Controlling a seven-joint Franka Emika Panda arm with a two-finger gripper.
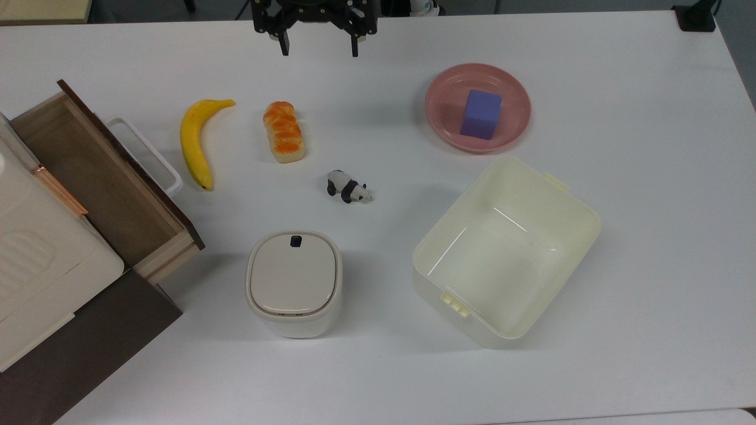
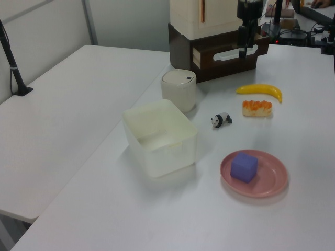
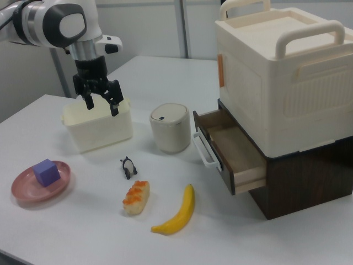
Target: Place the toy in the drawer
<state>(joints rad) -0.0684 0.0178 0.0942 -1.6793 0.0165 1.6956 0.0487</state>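
Fingers (image 1: 284, 44) spread wide, the gripper (image 1: 319, 46) hangs empty; next it must drop over the panda figurine (image 1: 349, 188), with the drawer (image 1: 94, 183) already open.

- A broad white matte table (image 1: 649, 236) fills the foreground — its surface shows soft shadows under even, diffuse light.
- In the left view, a second white table (image 2: 63, 120) stands just beside it, a narrow seam running between the two.
- A black pole on a clamp (image 2: 13, 68) rises from that second table's far edge.
- Pale grey wall panels (image 2: 120, 21) with vertical metal strips close off the back.
- In the right view, similar light panels (image 3: 165, 27) stand behind the table — two upright dividers between them.
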